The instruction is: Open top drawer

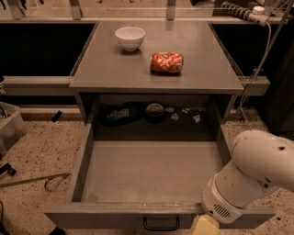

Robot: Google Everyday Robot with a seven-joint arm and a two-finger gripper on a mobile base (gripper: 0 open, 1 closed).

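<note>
The top drawer (151,172) is pulled far out from under the grey cabinet top, showing a plain grey tray, bare but for small items at its shaded back. Its black loop handle (161,223) sits at the middle of the front panel, at the bottom edge of the view. My white arm (252,176) comes in at the lower right, over the drawer's front right corner. The gripper (205,226) is mostly cut off by the bottom edge, just right of the handle; only a cream-coloured part shows.
On the cabinet top (156,59) stand a white bowl (130,37) and a red snack bag (166,63). Small dark items lie inside the drawer (154,112), at its shaded back. A cable and power strip (250,13) hang at the upper right. A bin (9,128) stands on the floor at left.
</note>
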